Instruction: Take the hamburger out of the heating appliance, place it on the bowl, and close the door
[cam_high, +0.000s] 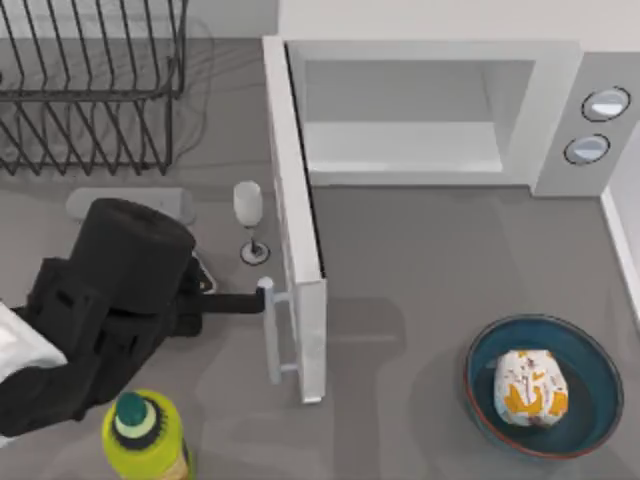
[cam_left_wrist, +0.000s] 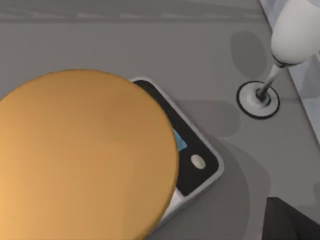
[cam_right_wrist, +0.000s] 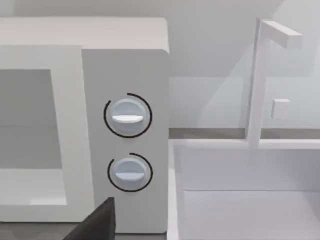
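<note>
Nearest the bottom edge of the top view: a green bottle (cam_high: 146, 437) with a dark cap sits at the left, and just above it my left arm reaches toward the door.

My left gripper (cam_high: 238, 301) is at the door's white bar handle (cam_high: 267, 332), its dark tip against the bar. I cannot tell whether the claw is closed around the handle or merely touching it.

At the lower right, well apart from the arm, the bowl (cam_high: 478, 387) stands on the grey table (cam_high: 400, 290). The hamburger (cam_high: 530, 387), in white paper with orange-yellow marks, lies inside it.

The door (cam_high: 296, 240) stands wide open, edge-on, swung out from the left side of the heating appliance (cam_high: 560, 110). The cavity behind it is bare white.

Beside the door on its left, a wine glass (cam_high: 248, 215) stands upright. In the left wrist view it is near a kitchen scale (cam_left_wrist: 197, 162) with a round orange-brown disc (cam_left_wrist: 85, 155) over it.

Far left, a black wire rack (cam_high: 90, 90).

In the right wrist view, two dials (cam_right_wrist: 128, 116) on the appliance front, and a white sink (cam_right_wrist: 240, 190) just beside it. My right arm is parked; its claw's state I cannot tell.
</note>
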